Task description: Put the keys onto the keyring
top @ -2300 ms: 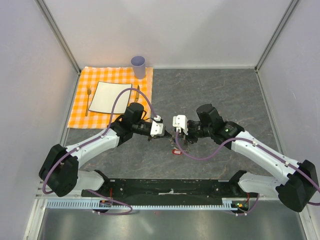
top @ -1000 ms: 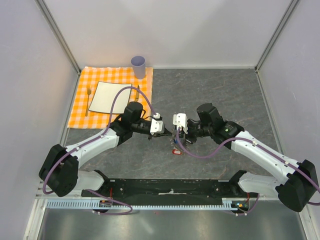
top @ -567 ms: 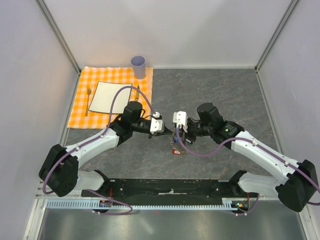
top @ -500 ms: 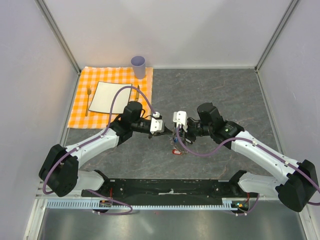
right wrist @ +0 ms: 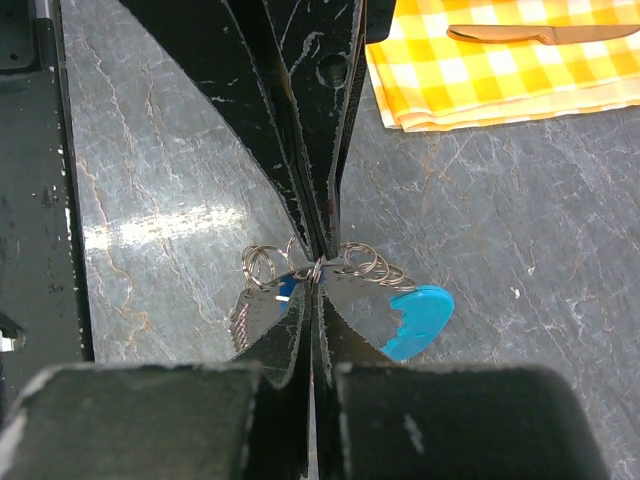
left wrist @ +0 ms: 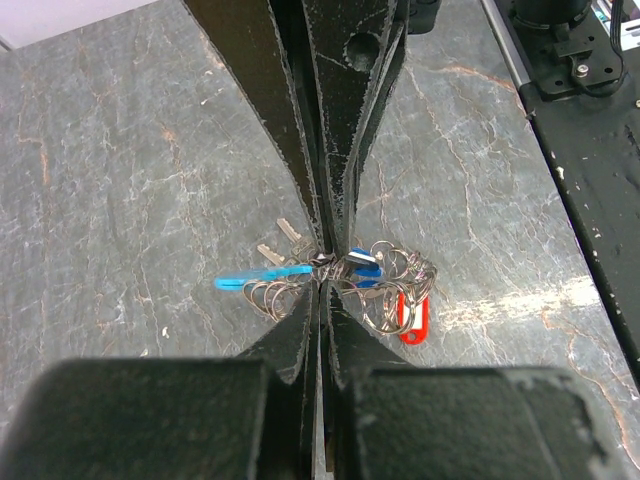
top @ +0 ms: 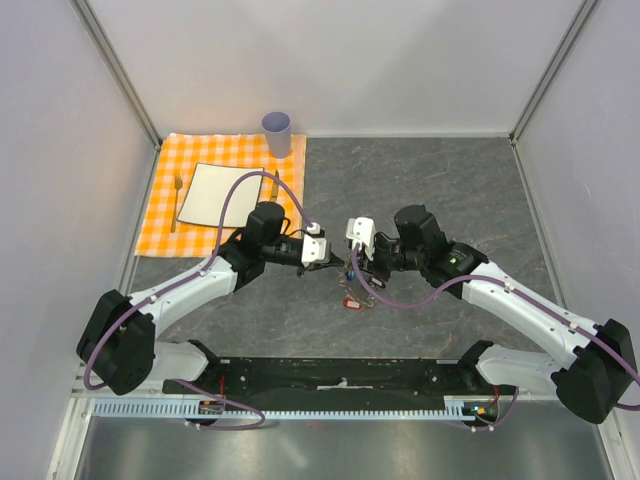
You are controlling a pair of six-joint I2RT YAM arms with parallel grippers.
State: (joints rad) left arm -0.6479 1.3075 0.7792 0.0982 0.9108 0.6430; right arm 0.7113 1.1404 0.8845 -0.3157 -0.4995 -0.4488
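Note:
Both grippers meet tip to tip over the middle of the table. My left gripper (top: 340, 264) (left wrist: 322, 272) is shut on the keyring (left wrist: 270, 292), a bunch of silver chain loops with a cyan clasp (left wrist: 258, 277) sticking out to the left. My right gripper (top: 353, 263) (right wrist: 316, 270) is shut on the same loops (right wrist: 372, 265), the cyan clasp (right wrist: 418, 318) to its right. The keys hang in the bunch: blue tags (left wrist: 362, 262), a red tag (left wrist: 412, 322) (top: 351, 303) lowest, silver blades (left wrist: 284, 238). Which loop each gripper pinches is hidden by the fingers.
An orange checked cloth (top: 160, 215) (right wrist: 500, 70) lies at the back left with a white plate (top: 220, 193), a fork (top: 177, 198) and a knife (top: 274, 186) (right wrist: 540, 33). A purple cup (top: 277, 132) stands on its back right corner. The black base rail (top: 340, 375) runs along the near edge.
The left gripper has barely moved, and the right wrist has shifted slightly back. Both stay shut on the bunch, which hangs with the red tag below.

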